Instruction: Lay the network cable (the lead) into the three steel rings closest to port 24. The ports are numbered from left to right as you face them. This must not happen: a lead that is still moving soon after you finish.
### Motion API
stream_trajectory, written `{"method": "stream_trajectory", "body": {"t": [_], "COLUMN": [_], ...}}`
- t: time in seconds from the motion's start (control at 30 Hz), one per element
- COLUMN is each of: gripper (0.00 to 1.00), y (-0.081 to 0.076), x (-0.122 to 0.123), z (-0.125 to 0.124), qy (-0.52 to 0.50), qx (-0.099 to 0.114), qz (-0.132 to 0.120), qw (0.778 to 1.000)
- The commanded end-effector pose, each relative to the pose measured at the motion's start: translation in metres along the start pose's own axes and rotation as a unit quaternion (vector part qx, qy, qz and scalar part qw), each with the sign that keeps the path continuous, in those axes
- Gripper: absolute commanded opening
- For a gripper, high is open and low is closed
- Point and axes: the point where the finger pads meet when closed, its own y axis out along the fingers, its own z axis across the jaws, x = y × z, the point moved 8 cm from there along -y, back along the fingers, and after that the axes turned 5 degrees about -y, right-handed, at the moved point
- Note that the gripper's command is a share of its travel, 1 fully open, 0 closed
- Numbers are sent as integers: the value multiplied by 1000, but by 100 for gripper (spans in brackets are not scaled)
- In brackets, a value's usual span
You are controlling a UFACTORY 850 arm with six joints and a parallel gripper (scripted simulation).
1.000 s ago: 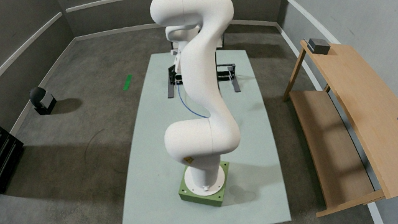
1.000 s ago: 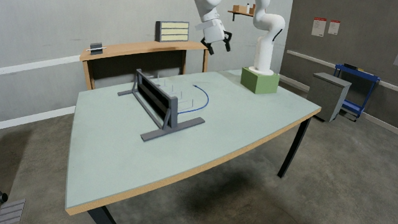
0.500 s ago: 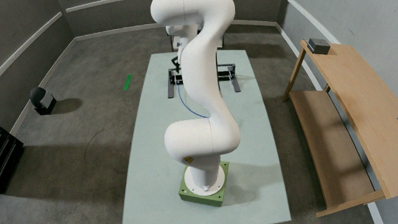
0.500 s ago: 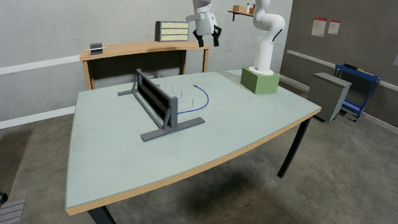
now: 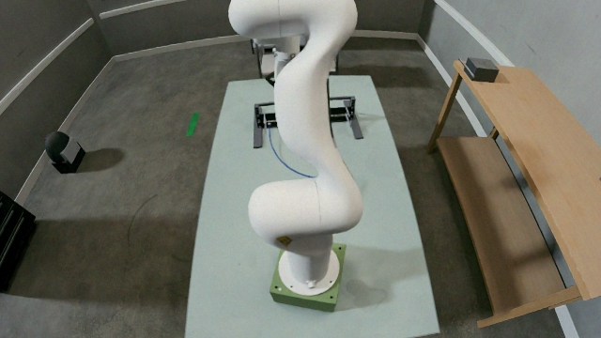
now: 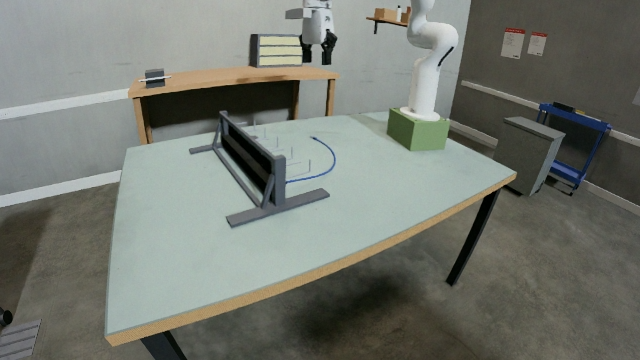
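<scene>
A dark grey patch panel rack (image 6: 255, 165) stands on the pale green table; it also shows in the top view (image 5: 263, 119), partly hidden by the arm. A thin blue network cable (image 6: 325, 160) curves from the rack's near end across the table to its free plug (image 6: 314, 136); part of the cable shows in the top view (image 5: 282, 157). Thin steel rings (image 6: 287, 150) stand in a row beside the rack on the cable's side. My gripper (image 6: 316, 54) hangs open and empty high above the table, well above the rack and the rings. The arm hides it in the top view.
The arm's green base block (image 6: 418, 129) stands at the table's far right end. A wooden side table (image 6: 230, 80) behind carries a striped box (image 6: 276, 50) and a small grey box (image 6: 155, 77). A grey cabinet (image 6: 530, 152) and a blue cart (image 6: 575, 145) stand to the right.
</scene>
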Motion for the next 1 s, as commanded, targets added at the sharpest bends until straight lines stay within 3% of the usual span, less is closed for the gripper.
{"method": "stream_trajectory", "body": {"t": [0.0,0.4,0.47,0.5,0.97], "gripper": [100,100,100,100,100], "y": [30,66,66,75,113], "x": [13,36,36,43,75], "z": [20,36,36,40,54], "qy": [-77,-177,-177,-203,-315], "qx": [16,19,19,20,22], "qz": [6,6,6,5,5], "qw": [997,984,984,979,949]}}
